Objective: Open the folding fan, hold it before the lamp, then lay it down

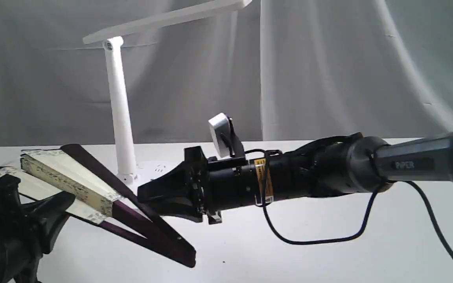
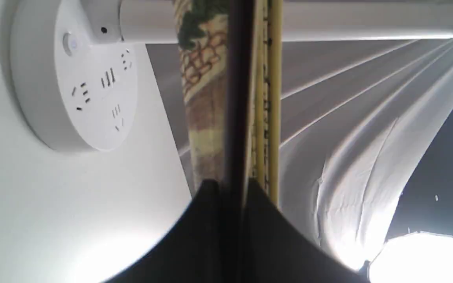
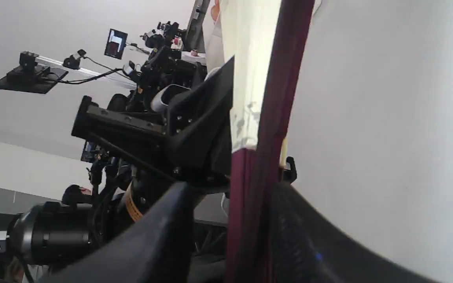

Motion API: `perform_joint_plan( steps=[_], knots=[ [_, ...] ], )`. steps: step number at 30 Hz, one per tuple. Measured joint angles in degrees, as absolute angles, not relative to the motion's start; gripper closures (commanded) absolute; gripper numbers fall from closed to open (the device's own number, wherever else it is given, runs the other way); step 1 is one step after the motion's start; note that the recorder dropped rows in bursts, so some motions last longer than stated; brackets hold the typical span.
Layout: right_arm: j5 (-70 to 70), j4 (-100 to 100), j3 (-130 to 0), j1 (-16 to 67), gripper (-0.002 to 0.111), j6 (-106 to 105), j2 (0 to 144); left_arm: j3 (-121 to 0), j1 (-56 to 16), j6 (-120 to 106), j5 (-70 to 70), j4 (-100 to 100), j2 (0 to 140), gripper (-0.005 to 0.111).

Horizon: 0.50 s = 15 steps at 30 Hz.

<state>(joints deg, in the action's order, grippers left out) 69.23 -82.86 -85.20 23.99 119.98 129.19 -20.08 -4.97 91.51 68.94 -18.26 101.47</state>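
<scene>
Fan (image 1: 69,181), eight o'clock of lamp (image 1: 120,118), looks light; its paper likely tears, so grip the stiff guards (image 1: 92,164): left gripper (image 2: 232,188) clamps one; right gripper (image 3: 232,196) jaws stand apart around ribs (image 3: 250,220).

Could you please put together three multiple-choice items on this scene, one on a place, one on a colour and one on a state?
1. In the exterior view, where does the lamp stand?
A) behind the folding fan
B) in front of it
C) lying flat at the far right

2. What colour are the fan's ribs?
A) bright green
B) white
C) dark maroon

3. How is the left pincer?
A) wide open, away from the fan
B) shut on the fan
C) out of sight

Answers:
1 A, since the fan partly hides the lamp's base.
2 C, since the ribs show maroon in the exterior and right wrist views.
3 B, since the left wrist view shows both fingers pressed on the fan's edge.
</scene>
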Motion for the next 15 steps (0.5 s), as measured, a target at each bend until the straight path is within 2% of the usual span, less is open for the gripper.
perform_joint_plan(
  steps=[9, 15],
  knots=[
    [69.45, -84.54, -85.20, 23.37, 0.072, 119.98, 129.19, -20.08, -4.97, 91.51, 68.94, -24.91, 101.47, 0.107],
    [69.69, -84.62, -85.20, 21.05, 0.056, 119.98, 129.19, -20.17, -4.97, 91.51, 68.94, -31.63, 101.47, 0.107]
  ],
)
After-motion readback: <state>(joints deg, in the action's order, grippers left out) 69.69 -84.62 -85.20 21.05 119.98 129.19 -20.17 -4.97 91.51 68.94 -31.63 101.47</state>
